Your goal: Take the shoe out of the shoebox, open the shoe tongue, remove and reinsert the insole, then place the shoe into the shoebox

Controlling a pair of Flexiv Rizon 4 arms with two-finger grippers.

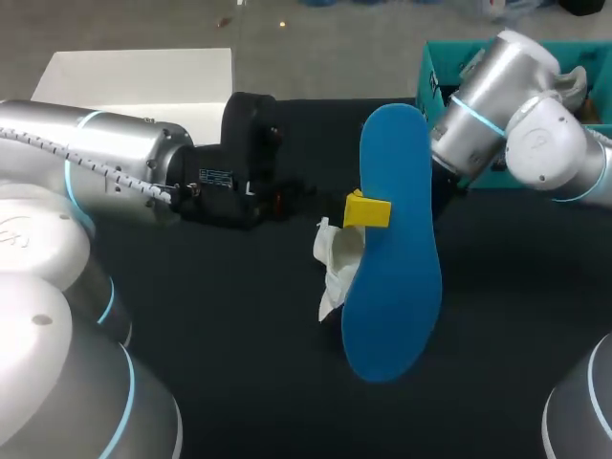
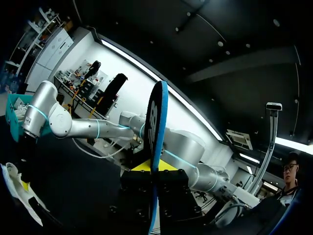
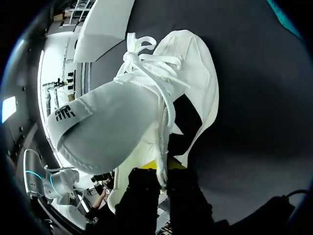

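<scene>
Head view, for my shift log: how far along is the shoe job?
Done: the shoe is out on the table, tongue lifted, and the blue insole is out of it. In hand: the left fingers hold the insole above the shoe; the right fingers grip the shoe's side. Remaining: reinsert the insole, then box the shoe.

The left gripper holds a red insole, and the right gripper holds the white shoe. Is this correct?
Not quite: the insole is blue, not red, as the head view shows. The left gripper does hold it, and the right gripper holds the white shoe.
</scene>
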